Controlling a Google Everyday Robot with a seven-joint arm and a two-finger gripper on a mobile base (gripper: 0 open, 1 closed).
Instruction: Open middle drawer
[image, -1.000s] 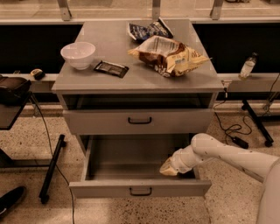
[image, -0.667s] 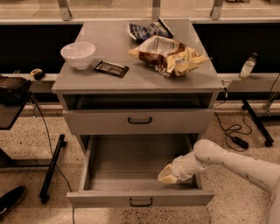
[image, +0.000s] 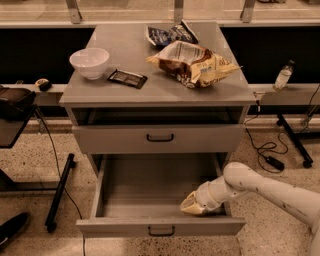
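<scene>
The middle drawer (image: 161, 227) is pulled far out of the grey cabinet. Its front panel with a small black loop handle (image: 161, 231) faces me, and its plain grey tray (image: 150, 187) is empty. My gripper (image: 192, 206) is inside the tray at the front right corner, right behind the front panel. The white arm (image: 265, 187) reaches in from the right. The drawer above it (image: 160, 138) is shut, with its own black handle. Anything below the open drawer is hidden.
On the cabinet top (image: 125, 92) are a white bowl (image: 89, 62), a flat dark packet (image: 127, 78), a tan chip bag (image: 192, 62) and a dark blue bag (image: 170, 34). A black stand leg (image: 60, 192) is at the left. Cables (image: 267, 152) and a bottle (image: 283, 75) are at the right.
The middle drawer has slid further out toward me. My gripper has moved with it, staying at the front right corner of the tray.
</scene>
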